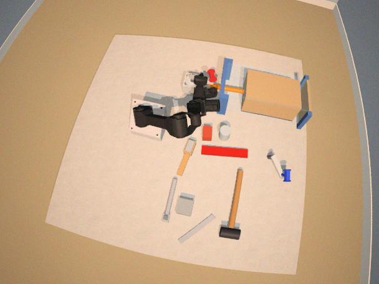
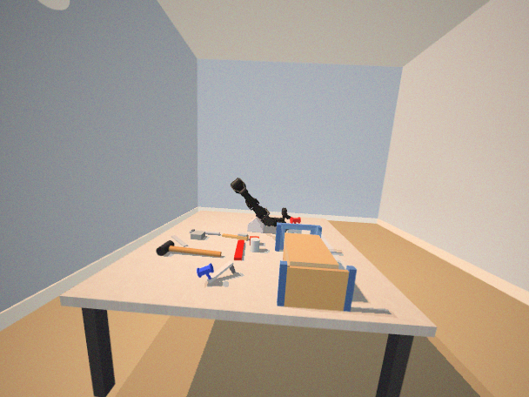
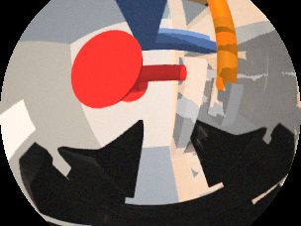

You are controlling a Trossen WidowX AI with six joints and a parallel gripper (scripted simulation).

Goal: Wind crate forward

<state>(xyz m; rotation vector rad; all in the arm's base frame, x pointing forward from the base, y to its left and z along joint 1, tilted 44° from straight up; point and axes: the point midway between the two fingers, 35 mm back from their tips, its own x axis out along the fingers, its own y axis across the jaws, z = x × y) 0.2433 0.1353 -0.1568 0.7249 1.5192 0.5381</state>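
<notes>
The tan crate (image 1: 271, 90) (image 2: 304, 248) sits flat in the clear cubby. A gap shows between its front and the blue steel frame (image 1: 226, 66) (image 2: 298, 226) at the mouth. An orange strap (image 1: 234, 89) (image 3: 227, 45) spans the gap to the winch (image 1: 187, 81), which the arm partly hides. A red spool-shaped knob (image 1: 212, 75) (image 2: 295, 220) (image 3: 106, 69) stands beside the winch; the wrist view shows its red pin by a pale crank arm. The key and hole are hidden. My gripper (image 1: 206, 85) (image 3: 164, 121) is partly open and empty, close to the knob and crank arm.
A blue-knobbed crank (image 1: 277, 165) (image 2: 222, 272), a mallet (image 1: 236, 199) (image 2: 196, 251), a red bar (image 1: 224, 151), a red block (image 1: 207, 132), a grey cylinder (image 1: 224, 132), a brush-like tool (image 1: 184, 162) and a grey block (image 1: 185, 205) lie on the bench.
</notes>
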